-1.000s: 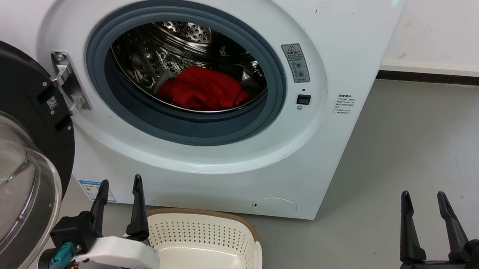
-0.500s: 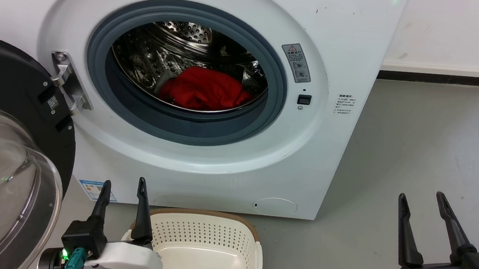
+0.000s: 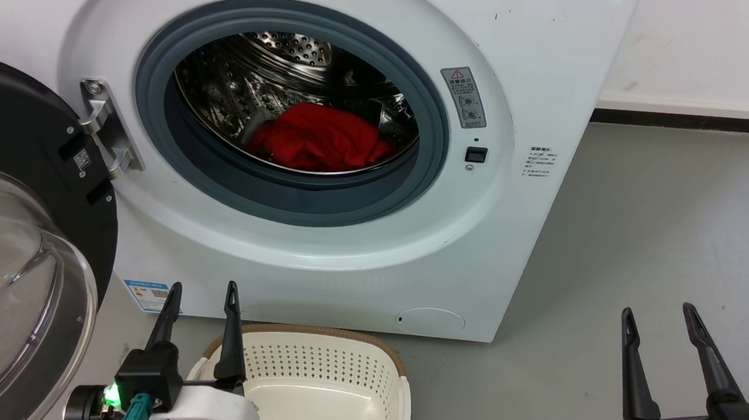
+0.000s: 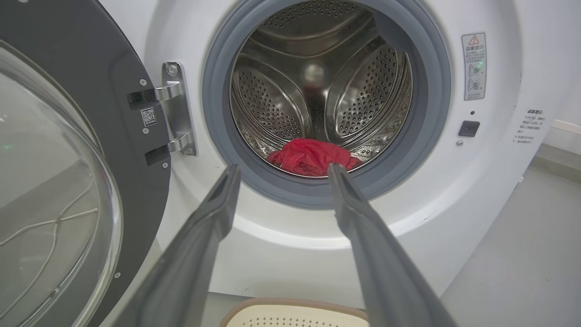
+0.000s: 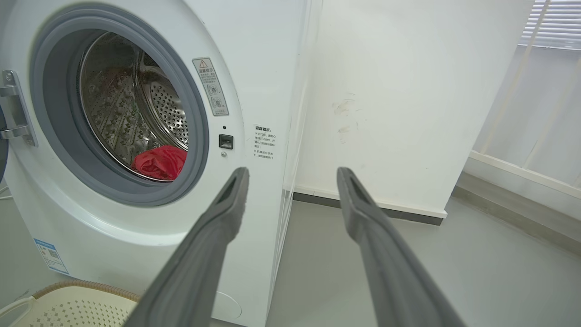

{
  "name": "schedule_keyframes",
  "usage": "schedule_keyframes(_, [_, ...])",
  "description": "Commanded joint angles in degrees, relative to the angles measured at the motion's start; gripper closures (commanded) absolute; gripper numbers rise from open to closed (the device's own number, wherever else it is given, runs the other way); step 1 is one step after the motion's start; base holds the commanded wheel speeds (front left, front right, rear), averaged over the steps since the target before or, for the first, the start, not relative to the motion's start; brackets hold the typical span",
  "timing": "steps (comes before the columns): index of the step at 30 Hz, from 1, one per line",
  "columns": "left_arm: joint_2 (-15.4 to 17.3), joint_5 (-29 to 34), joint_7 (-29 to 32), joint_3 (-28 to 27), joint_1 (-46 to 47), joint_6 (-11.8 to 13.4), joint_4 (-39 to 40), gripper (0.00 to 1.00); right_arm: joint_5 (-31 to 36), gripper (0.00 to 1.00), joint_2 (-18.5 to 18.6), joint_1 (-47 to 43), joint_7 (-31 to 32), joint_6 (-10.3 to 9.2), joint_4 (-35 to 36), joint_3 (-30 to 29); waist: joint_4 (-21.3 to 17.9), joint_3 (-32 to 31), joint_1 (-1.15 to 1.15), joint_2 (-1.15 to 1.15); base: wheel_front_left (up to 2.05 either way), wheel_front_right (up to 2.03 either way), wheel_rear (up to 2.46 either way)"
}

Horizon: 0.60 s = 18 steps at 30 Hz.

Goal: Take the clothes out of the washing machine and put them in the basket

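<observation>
Head view: jersey (image 3: 320, 137) low at the drum's (image 3: 272, 71) front edge in the washing machine (image 3: 344, 260); basket (image 3: 323, 333) on the floor (image 3: 622, 254) below.
Left wrist view: left tool (image 4: 281, 169) agape, empty, framing jersey; best entered straight, clearing the grey door ring (image 4: 317, 196), pinching deep.
Right wrist view: right tool (image 5: 292, 171) agape, idle.

Crops and occlusions
Basket (image 3: 317, 363) cut by bottom edge; door (image 3: 20, 139) cut by left edge; red garment (image 3: 320, 139) partly behind grey ring (image 3: 303, 198); warning sticker (image 3: 463, 97) text too small to read.

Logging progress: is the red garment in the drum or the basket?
In the drum: the clothes lie bunched at its bottom; the basket shows no fabric.
</observation>
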<state>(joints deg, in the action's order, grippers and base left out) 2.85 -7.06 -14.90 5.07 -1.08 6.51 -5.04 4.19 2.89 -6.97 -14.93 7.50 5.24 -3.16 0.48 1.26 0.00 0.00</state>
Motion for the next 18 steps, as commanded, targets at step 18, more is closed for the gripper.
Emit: schedule_keyframes(18, [0.05,0.45,-0.39,-0.18,-0.66,0.6,-1.77,0.0,-2.28,0.0,-0.04,-0.79,-0.29,-0.02,-1.45,-0.29,0.13,-0.08,0.0,0.0,0.0,0.0,0.0])
